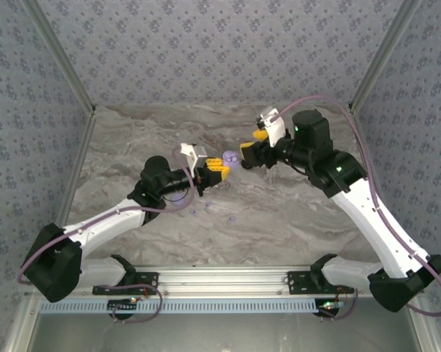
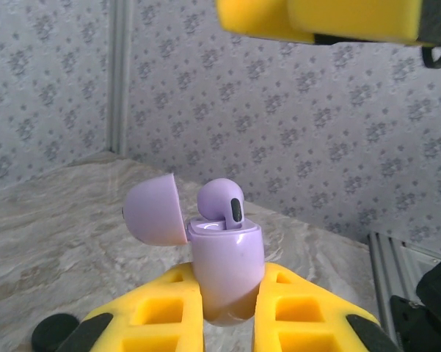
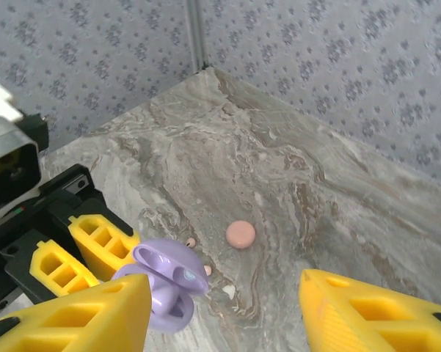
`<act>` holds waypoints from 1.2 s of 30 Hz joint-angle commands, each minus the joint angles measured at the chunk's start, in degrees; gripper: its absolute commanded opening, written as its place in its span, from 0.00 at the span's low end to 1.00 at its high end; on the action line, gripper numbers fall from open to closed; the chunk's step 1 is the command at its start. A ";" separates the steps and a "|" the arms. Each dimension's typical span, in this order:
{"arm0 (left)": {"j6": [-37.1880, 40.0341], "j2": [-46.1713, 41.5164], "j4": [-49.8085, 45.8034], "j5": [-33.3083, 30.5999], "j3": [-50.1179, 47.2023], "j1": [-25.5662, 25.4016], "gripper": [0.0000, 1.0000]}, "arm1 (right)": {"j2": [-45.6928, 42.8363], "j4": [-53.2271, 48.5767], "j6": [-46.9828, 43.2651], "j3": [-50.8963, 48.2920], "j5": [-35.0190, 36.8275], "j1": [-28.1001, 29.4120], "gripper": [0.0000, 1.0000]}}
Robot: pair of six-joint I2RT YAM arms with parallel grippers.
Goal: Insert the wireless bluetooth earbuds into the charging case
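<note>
So the lilac charging case [image 2: 227, 271] is clamped upright between the yellow fingers [image 2: 169, 315] of the left claw [image 1: 214, 173], around the middle of the table [image 3: 315, 183]. Its lid [image 2: 152, 214] is tipped open to one side, and one lilac earbud [image 2: 221, 199] is sat in the top of the case with its rounded head sticking out. The right claw [image 3: 224, 282] is hung just to the right of the case, jaws spread apart, nothing gripped. A round pink disc [image 3: 241, 234] is seen on the table nearby, with a couple of tiny pinkish bits [image 3: 207, 270] beside it, too small to make out.
</note>
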 commanded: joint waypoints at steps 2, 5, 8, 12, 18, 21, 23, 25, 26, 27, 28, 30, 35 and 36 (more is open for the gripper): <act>1.57 -2.93 4.06 -4.14 -1.45 -0.46 0.00 | -1.07 -1.69 8.58 -3.40 -2.49 -1.52 0.58; 1.43 -2.99 6.22 -4.73 -2.05 -0.57 0.00 | -0.26 -0.95 11.14 -3.15 -5.95 -1.88 0.61; 2.63 -2.96 7.37 -6.19 -1.59 -0.55 0.00 | 1.44 -2.35 12.64 0.36 -8.40 -2.37 0.68; 5.51 -2.73 8.43 -8.67 0.85 -0.67 0.00 | 3.94 -5.83 14.91 7.83 -13.56 -4.43 0.80; 7.20 -0.14 12.49 -9.97 6.37 -0.77 0.00 | 7.32 -9.65 18.85 19.32 -17.27 -6.60 0.90; 7.69 1.47 14.49 -9.52 8.88 -0.77 0.00 | 9.12 -11.68 19.22 23.86 -18.44 -6.94 0.89; 7.89 2.44 15.35 -8.43 10.59 -0.84 0.00 | 10.37 -13.17 18.39 26.74 -18.73 -6.94 0.89; 7.73 3.47 16.05 -7.53 12.46 -1.00 0.00 | 11.79 -15.55 17.31 29.91 -18.79 -6.91 0.89; 7.53 3.76 16.59 -7.30 13.11 -1.17 0.00 | 12.33 -16.51 16.64 31.42 -19.03 -6.82 0.88; 7.47 4.04 17.32 -7.25 13.49 -1.36 0.00 | 12.99 -17.52 16.02 32.91 -19.17 -6.81 0.88; 7.31 4.27 18.06 -7.27 13.83 -1.67 0.00 | 13.51 -18.52 15.41 34.26 -19.44 -6.87 0.88; 7.28 4.46 18.72 -7.16 14.22 -2.38 0.00 | 14.28 -19.97 14.56 36.16 -19.96 -6.74 0.87; 7.55 4.60 18.57 -6.59 14.61 -3.97 0.00 | 16.05 -22.63 13.82 39.17 -21.46 -5.98 0.84; 7.53 4.55 18.57 -6.59 14.59 -4.18 0.00 | 16.58 -23.52 13.57 40.03 -21.63 -5.75 0.83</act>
